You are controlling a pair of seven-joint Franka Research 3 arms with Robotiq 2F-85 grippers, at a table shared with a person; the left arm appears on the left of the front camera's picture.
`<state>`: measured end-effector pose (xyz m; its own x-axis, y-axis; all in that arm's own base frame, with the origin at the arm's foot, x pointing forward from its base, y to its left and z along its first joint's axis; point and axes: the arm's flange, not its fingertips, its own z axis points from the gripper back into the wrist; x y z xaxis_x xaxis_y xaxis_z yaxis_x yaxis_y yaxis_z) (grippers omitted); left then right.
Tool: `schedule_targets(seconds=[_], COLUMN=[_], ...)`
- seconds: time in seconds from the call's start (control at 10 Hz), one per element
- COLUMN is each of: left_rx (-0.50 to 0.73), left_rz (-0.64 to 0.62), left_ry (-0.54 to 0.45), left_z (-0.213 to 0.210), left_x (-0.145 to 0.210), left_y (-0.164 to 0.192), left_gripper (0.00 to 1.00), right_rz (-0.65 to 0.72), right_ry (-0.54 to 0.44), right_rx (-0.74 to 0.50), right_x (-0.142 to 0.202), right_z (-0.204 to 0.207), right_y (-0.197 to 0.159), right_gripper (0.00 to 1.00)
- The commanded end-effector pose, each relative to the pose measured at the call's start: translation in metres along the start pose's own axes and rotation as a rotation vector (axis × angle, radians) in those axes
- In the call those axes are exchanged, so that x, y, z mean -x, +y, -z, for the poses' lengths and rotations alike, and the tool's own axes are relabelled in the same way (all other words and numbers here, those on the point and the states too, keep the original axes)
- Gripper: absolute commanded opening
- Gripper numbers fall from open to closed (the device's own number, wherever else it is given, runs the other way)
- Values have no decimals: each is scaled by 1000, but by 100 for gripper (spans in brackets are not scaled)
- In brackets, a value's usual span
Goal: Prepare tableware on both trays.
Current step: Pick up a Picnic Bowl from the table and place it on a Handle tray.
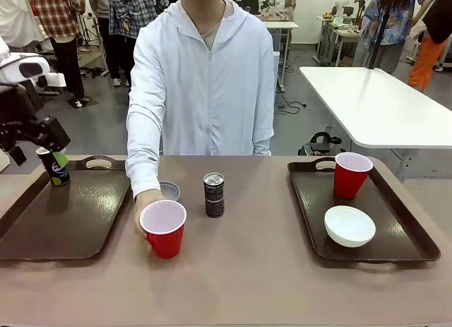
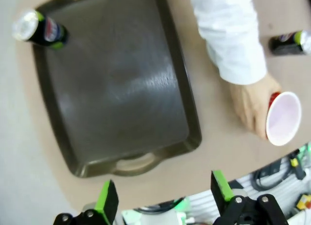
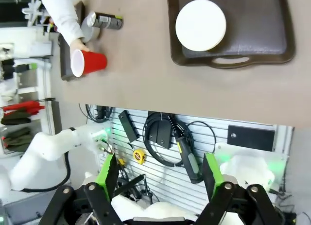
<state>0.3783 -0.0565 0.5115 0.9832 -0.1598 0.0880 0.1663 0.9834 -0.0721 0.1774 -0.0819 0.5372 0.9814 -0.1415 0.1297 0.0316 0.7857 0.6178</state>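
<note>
The left tool (image 2: 163,183) gapes wide and empty above the left tray (image 1: 42,228), whose upper left corner holds the Pepsi can (image 1: 54,166). The right tool (image 3: 159,159) is equally wide (nothing held). Mid-frame, a person's hand (image 1: 145,203) grips a red cup (image 1: 164,228) on the surface (image 1: 254,270) beside the second can (image 1: 214,194); the right tray (image 1: 409,235) carries the other cup (image 1: 351,174) and a bowl (image 1: 349,224).

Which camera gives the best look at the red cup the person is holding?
The front view: the red cup stands near and upright, the person's hand wrapped behind it. The left wrist view catches it from above, mostly its pale inside; the right wrist view shows it small, far off and sideways.
</note>
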Motion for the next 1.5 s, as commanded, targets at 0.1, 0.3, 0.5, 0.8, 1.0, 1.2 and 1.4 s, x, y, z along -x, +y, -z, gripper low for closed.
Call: schedule_targets(seconds=[0.1, 0.3, 0.5, 0.8, 1.0, 1.2, 1.4], left_rx=[99, 123, 165, 211, 212, 212, 203], left_rz=[35, 58, 206, 190, 181, 163, 140], left_ry=[23, 82, 179, 195, 173, 147, 113], left_z=[38, 40, 6, 11, 11, 13, 17], left_x=[-1, 24, 111, 115, 111, 101, 87], left_y=[4, 1, -13, -7, -7, -8, -13], left_gripper=[100, 100, 100, 100, 100, 100, 100], right_rz=[-56, -14, -14, -14, -14, -14, -14], right_ry=[-22, -4, -4, -4, -4, -4, -4], right_rx=[-73, -8, -8, -8, -8, -8, -8], right_x=[27, 2, 2, 2, 2, 2, 2], right_z=[60, -3, -3, -3, -3, -3, -3], right_y=[-31, -5, -5, -5, -5, -5, -5], right_gripper=[89, 89, 89, 89, 89, 89, 89])
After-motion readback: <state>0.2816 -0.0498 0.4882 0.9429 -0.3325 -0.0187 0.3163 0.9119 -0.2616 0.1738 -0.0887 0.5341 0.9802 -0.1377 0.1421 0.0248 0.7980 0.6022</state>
